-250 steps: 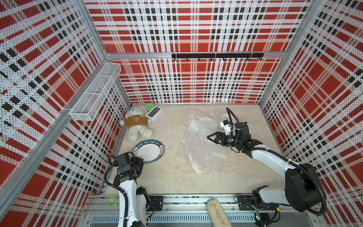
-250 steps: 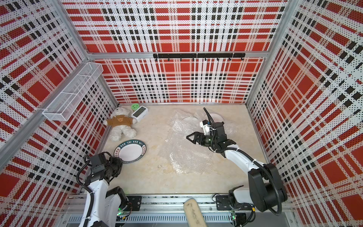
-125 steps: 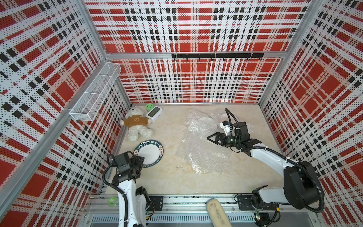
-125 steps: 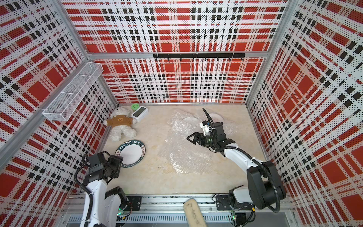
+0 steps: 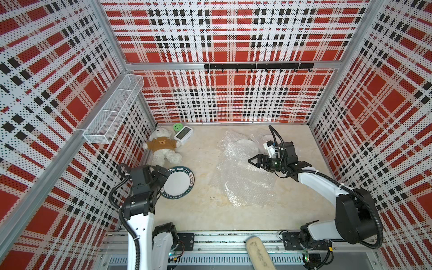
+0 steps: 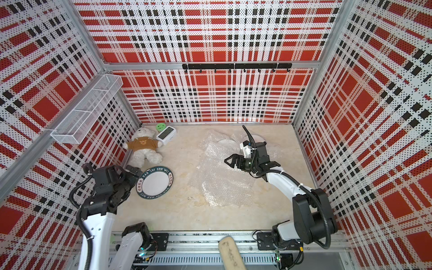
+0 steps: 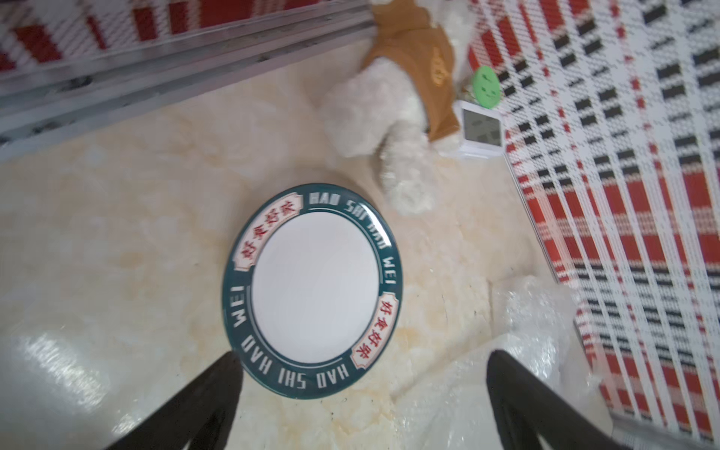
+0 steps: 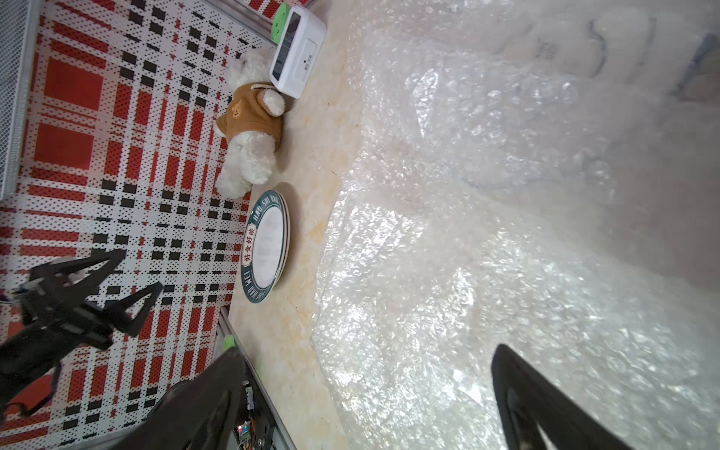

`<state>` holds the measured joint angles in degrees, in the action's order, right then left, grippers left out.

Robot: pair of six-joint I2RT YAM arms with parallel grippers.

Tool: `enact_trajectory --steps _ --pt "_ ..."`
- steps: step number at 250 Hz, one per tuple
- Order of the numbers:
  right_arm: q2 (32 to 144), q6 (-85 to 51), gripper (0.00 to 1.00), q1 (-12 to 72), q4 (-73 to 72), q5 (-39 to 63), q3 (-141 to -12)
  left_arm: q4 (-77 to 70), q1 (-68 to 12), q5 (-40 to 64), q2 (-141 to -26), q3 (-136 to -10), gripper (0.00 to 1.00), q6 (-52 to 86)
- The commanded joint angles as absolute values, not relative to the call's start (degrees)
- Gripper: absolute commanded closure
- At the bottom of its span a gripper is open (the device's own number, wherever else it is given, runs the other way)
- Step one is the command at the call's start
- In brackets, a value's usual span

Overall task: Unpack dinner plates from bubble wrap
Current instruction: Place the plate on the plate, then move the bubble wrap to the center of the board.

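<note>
A white dinner plate (image 5: 177, 183) (image 6: 155, 183) (image 7: 311, 288) with a dark lettered rim lies flat at the left of the table. In the right wrist view a second rim shows under this plate (image 8: 267, 249). My left gripper (image 5: 163, 181) (image 6: 134, 181) (image 7: 364, 358) stands open well above its left edge, with nothing between its fingers. Clear bubble wrap (image 5: 243, 177) (image 6: 219, 180) (image 8: 506, 233) lies crumpled mid-table. A pale plate (image 5: 244, 142) (image 6: 225, 141) shows through the wrap at the back. My right gripper (image 5: 253, 161) (image 6: 230, 161) (image 8: 368, 350) hovers open over the wrap.
A teddy bear (image 5: 163, 147), a white clock (image 5: 183, 135) and a green disc (image 5: 178, 127) sit in the back left corner. A wire basket (image 5: 112, 114) hangs on the left wall, a hook rail (image 5: 257, 66) on the back wall. A pale brush-like object (image 5: 259, 254) lies on the front rail.
My left gripper has opened and let go of the lettered plate, which now lies on the table. The right gripper has stayed open and shifted slightly over the wrap.
</note>
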<state>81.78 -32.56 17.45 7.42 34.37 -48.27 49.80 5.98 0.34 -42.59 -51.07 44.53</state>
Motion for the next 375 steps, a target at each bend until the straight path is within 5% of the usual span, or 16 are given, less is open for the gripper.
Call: enact_trajectory --steps 1,43,87,199,292,375 --pt "83.38 -31.47 0.0 16.63 6.93 32.94 -48.23 49.06 -9.05 -4.64 -47.69 -56.15 0.01 39.83" --pt "84.33 -31.99 0.0 14.7 6.5 32.49 -45.53 41.68 -33.38 -6.04 -60.35 -59.95 0.0 38.09" --pt "83.58 -31.13 0.0 12.29 7.73 30.54 -43.17 31.6 -44.28 1.25 -79.98 -63.55 0.0 35.72" --pt "90.59 -31.8 0.0 11.6 5.21 30.11 -42.05 14.72 -38.72 9.05 -102.62 -63.19 0.01 33.58" --pt "92.14 -34.9 0.0 13.9 2.14 32.27 -37.14 12.27 -39.31 8.25 -96.73 -47.21 0.01 35.64" --pt "80.88 -37.18 0.0 15.3 4.8 31.62 -28.43 12.35 -46.31 5.7 -82.55 -34.45 0.01 46.41"
